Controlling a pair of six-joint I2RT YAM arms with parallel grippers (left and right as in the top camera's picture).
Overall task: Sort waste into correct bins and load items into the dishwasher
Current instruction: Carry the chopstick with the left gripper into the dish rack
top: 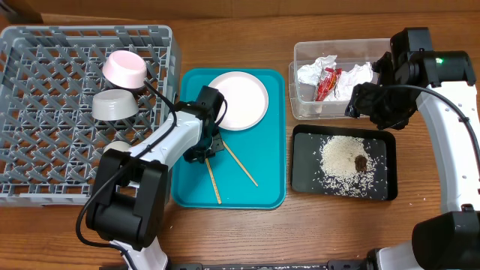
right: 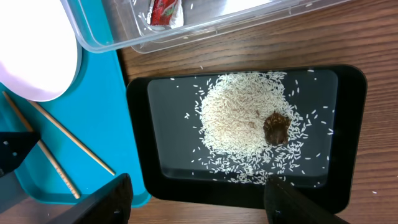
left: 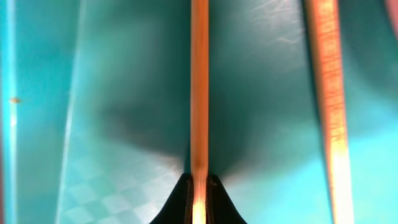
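On the teal tray (top: 262, 187) my left gripper (top: 208, 150) is shut on one wooden chopstick (top: 214, 184). In the left wrist view that chopstick (left: 199, 93) runs straight up from between the jaws of the left gripper (left: 199, 196). The second chopstick (left: 329, 99) lies beside it, also seen from overhead (top: 244, 169). The white plate (top: 238, 100) rests at the tray's far end. My right gripper (right: 199, 202) hangs open and empty over the black tray (right: 354, 124), which holds rice (right: 242, 118) and a brown scrap (right: 276, 128).
The grey dish rack (top: 45, 150) at the left holds a pink bowl (top: 124, 69) and a white bowl (top: 115, 105). The clear tub (top: 300, 105) at the back right contains a crumpled napkin (top: 311, 73) and a red wrapper (top: 328, 82).
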